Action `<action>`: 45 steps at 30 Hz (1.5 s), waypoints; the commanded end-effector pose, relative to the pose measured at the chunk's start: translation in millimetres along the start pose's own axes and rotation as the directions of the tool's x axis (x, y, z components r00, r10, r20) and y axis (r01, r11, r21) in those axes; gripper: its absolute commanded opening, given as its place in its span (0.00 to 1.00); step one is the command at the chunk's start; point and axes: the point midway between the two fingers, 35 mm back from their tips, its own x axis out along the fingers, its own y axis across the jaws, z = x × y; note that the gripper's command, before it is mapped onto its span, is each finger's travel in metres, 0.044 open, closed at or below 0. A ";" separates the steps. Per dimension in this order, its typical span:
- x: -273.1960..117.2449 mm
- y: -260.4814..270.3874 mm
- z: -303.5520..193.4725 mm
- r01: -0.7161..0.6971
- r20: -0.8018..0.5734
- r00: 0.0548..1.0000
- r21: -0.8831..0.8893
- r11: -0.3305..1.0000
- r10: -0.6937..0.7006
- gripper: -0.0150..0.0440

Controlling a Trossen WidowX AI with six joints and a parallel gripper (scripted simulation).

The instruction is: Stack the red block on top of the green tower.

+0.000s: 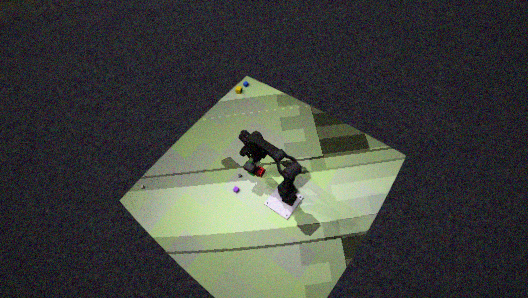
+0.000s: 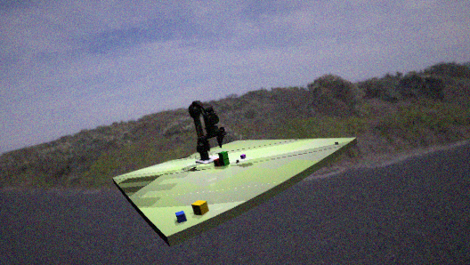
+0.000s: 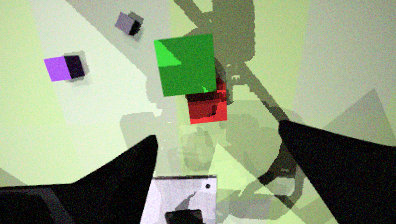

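Observation:
The green tower [image 2: 223,158] [image 3: 187,67] stands upright; the arm partly covers it in the top view. The red block [image 1: 260,172] [image 2: 216,163] [image 3: 207,111] sits low on the table right beside the tower, on the side toward the arm's base. In the wrist view the tower's top hides part of it, and I cannot tell whether the two touch. My gripper [image 2: 220,146] [image 3: 218,133] is open and empty, pointing down, and hangs above the tower's height. In the wrist view both blocks lie beyond the line between the fingertips, toward the upper middle.
A purple block [image 1: 236,189] [image 2: 243,156] [image 3: 56,69] and a small grey block [image 1: 240,175] [image 2: 237,161] [image 3: 125,24] lie near the tower. The white base plate [image 1: 285,208] [image 3: 165,190] is close behind the red block. A yellow block [image 1: 238,90] [image 2: 199,207] and a blue block [image 1: 245,84] [image 2: 181,216] lie at a far corner.

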 end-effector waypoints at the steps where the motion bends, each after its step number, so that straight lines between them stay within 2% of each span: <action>1: 22.5 0.5 -3.3 -0.003 -0.023 1.000 0.006 1.000 0.003 1.00; 5: 43.1 1.6 -6.0 -0.003 -0.023 1.000 0.006 1.000 0.003 1.00; 45: 93.5 2.7 -8.8 -0.003 -0.023 1.000 0.006 1.000 0.004 1.00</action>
